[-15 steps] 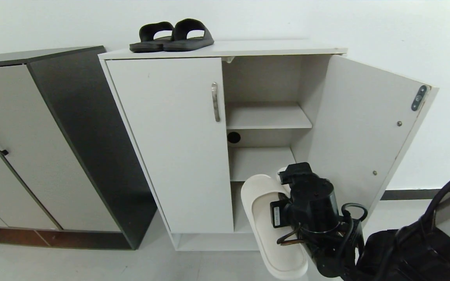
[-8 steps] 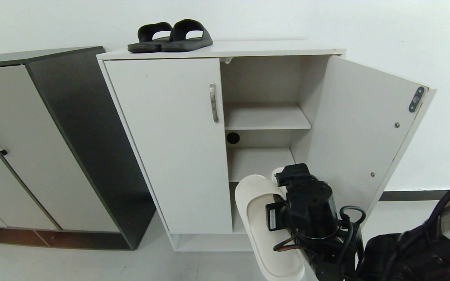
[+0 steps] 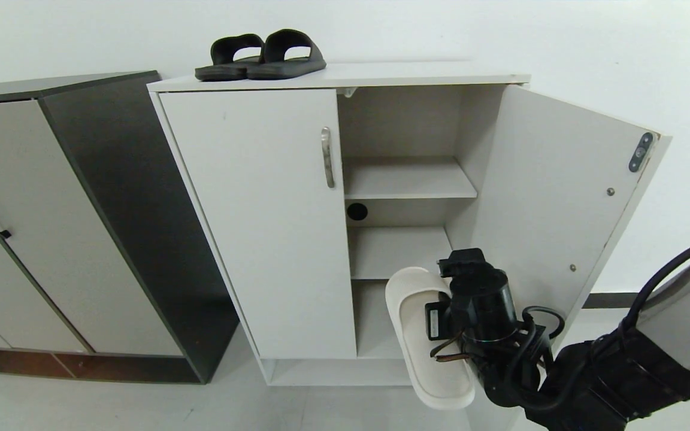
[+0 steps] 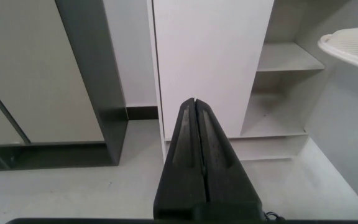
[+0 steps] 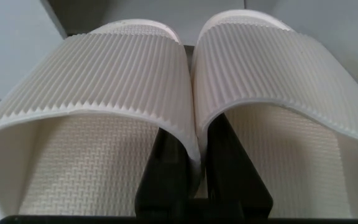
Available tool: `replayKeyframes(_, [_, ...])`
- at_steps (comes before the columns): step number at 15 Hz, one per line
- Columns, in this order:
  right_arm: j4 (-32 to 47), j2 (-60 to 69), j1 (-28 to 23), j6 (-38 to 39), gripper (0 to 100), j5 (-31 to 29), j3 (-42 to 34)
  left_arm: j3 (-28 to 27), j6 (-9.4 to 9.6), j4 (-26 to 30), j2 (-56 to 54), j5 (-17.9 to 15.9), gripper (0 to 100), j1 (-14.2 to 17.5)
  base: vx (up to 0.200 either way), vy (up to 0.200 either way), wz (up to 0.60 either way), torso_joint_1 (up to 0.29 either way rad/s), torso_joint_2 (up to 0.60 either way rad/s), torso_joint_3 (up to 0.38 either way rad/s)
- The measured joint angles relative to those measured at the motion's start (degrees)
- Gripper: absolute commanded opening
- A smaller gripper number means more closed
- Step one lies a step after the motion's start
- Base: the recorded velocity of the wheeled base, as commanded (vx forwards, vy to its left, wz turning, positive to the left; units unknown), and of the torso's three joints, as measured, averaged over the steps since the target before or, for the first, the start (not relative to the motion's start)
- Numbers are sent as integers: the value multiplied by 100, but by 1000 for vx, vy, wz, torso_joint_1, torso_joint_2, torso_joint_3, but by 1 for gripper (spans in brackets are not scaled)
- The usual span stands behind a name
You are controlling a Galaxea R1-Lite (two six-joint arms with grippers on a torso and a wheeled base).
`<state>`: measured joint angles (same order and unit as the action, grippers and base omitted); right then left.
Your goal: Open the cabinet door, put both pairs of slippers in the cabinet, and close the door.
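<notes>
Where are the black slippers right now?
In the head view the black slippers sit side by side on top of the white cabinet, at its left end, above the closed door.

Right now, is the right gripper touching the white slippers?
Touching. The right wrist view shows the right gripper shut on the white slippers, pinching their adjoining inner edges.

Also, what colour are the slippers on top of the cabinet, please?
The slippers are black, clearest in the head view.
</notes>
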<state>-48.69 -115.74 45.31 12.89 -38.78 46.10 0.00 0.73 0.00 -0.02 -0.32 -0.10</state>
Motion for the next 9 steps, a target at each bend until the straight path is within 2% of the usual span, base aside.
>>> replayKeyframes(9, [13, -74, -500, -22, 0, 41, 39, 0, 6, 0, 2, -1, 0, 0, 0, 0, 0, 0, 0, 0])
